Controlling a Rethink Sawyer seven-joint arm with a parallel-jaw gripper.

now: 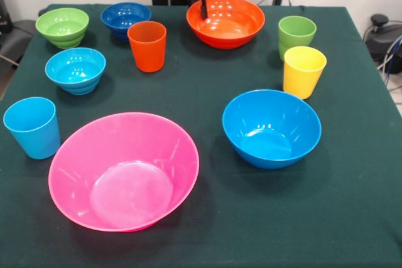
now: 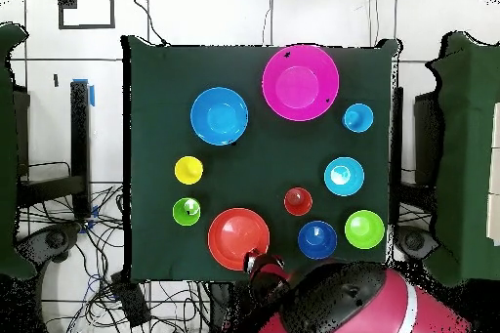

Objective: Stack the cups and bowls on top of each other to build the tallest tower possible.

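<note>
Glossy plastic throughout: I see my end effector point(image 1: 202, 5) at the far rim of the large orange bowl point(image 1: 225, 21), one dark finger dipping inside; I cannot tell its opening. Beside it sit the ridged dark blue bowl point(image 1: 125, 16) and tapered orange cup point(image 1: 147, 46). Farthest away, the wide pink bowl point(image 1: 124, 171) nears the surface point(image 1: 352, 218) edge; the blue bowl point(image 1: 271, 127) has open cloth around it. Nothing is stacked.

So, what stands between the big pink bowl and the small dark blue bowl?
The orange cup stands between the pink bowl and the dark blue bowl; otherwise only bare green cloth. The front view shows this best.
</note>
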